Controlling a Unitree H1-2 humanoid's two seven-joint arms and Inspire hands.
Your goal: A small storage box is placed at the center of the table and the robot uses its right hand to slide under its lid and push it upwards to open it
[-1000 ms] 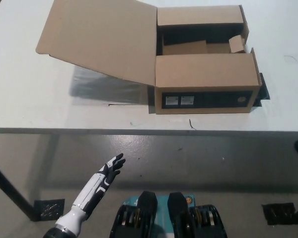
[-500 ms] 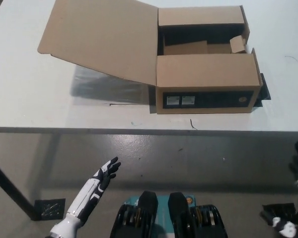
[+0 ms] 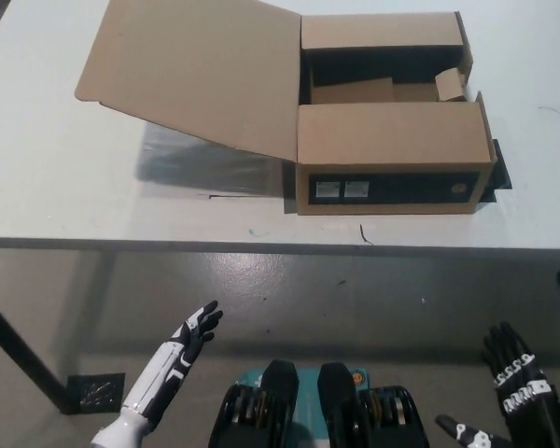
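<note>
A cardboard box (image 3: 392, 149) sat near the middle of a white worktop (image 3: 65, 187), close to its front edge. Its big lid (image 3: 191, 75) was already swung out to the robot's left, tilted up off the worktop with a shadow beneath it. A shorter flap (image 3: 389, 133) lay flat over the front half of the box, and the dark inside showed behind it, with a smaller flap (image 3: 381, 31) standing along the back. Judged from this, the opening looked largely done. If the front flap was to be lifted too, the fingers would best slide flat under its rear free edge and push up gently, so the light box did not skid or tip. The black right robot hand (image 3: 513, 392) was low at the bottom right, below the worktop's edge and well apart from the box, fingers spread, holding nothing. The white left robot hand (image 3: 194, 329) rested at the lower left, also below the worktop, fingers straight and loosely apart, empty.
</note>
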